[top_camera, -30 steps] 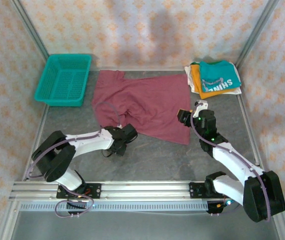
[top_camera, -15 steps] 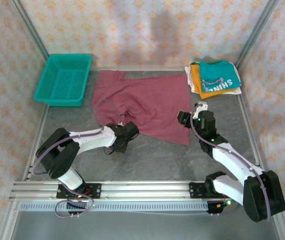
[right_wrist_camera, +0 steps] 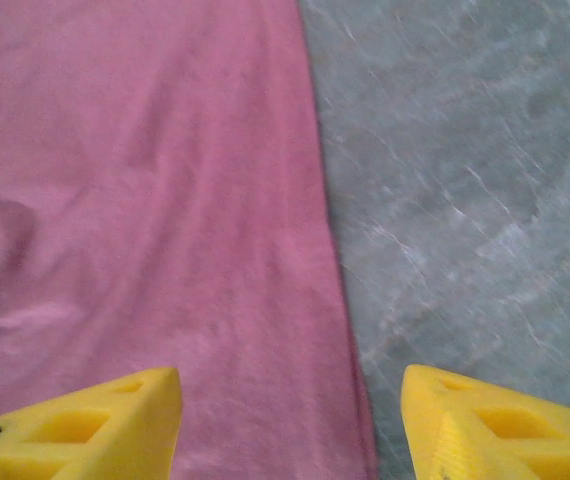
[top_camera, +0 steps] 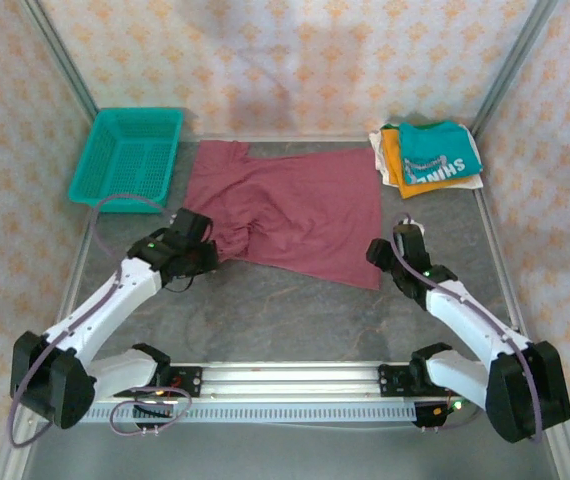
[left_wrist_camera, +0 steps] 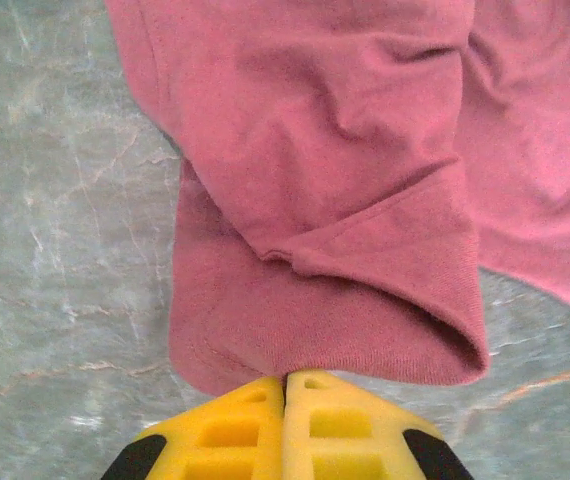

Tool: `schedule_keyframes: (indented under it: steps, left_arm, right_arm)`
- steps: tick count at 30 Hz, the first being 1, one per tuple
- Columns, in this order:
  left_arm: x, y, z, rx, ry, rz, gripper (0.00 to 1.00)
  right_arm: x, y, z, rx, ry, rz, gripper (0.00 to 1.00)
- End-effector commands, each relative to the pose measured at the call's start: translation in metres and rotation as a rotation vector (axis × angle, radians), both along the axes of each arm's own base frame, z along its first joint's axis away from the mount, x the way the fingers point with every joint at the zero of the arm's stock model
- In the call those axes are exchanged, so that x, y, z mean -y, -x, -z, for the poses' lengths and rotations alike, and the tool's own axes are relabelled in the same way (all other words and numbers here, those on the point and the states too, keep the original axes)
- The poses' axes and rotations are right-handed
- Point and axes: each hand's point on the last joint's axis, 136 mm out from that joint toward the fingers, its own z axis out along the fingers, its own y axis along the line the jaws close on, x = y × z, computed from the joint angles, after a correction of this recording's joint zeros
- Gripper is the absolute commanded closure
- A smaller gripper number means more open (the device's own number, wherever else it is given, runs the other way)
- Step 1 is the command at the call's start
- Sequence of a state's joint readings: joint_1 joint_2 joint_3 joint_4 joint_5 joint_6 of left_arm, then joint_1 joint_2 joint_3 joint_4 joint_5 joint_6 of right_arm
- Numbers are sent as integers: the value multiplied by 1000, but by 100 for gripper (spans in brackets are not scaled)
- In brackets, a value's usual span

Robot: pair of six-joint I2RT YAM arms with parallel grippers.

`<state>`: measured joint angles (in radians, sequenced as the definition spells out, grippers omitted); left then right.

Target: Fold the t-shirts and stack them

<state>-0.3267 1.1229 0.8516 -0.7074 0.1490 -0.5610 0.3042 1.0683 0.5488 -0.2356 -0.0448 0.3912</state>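
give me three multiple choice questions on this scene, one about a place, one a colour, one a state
1. Where on the table is the basket?
A. far left corner
B. far right corner
C. near edge, between the arms

2. What colour is the topmost folded t-shirt?
A. cream
B. teal
C. maroon

3. How is the left hand?
A. wide open
B. shut on nothing
C. shut on the maroon t-shirt

Answers:
1 A, the top view has it at the far left, by the wall.
2 B, teal with white print lies uppermost.
3 C, the left wrist view shows it closed, with the shirt's hem pinched at its tip.
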Motion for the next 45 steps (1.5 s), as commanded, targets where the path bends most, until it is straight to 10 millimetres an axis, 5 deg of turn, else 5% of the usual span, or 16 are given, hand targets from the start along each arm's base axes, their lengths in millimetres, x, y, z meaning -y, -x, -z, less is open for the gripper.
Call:
schedule_keyframes:
  steps: [1,8,15,19,28,32,38,45]
  left_arm:
    - [14,9,0,-65,241,-54,100]
    - [13,-5,-58,5,420,-97,100]
    - [4,-17,-82,52,666,-229,100]
    - [-6,-7,-65,-9,604,-251,100]
    - [-16,31,2,-124,581,-386,100]
    - [-28,46,3,-119,570,-439,100]
    - [-36,42,-9,-72,605,-466,100]
    - [-26,75,38,-194,636,-515,100]
  right_arm:
    - [17,16,17,-139,78,62,40]
    - [-3,12,37,-233,27,-7,45]
    - [-23,7,45,-288,-52,-53,86]
    - [-25,5,49,-304,-67,-41,90]
    - [4,28,85,-482,33,106,98]
    - [11,38,85,-500,26,150,100]
    - [37,47,74,-526,99,231,100]
    - [45,58,69,-525,48,244,100]
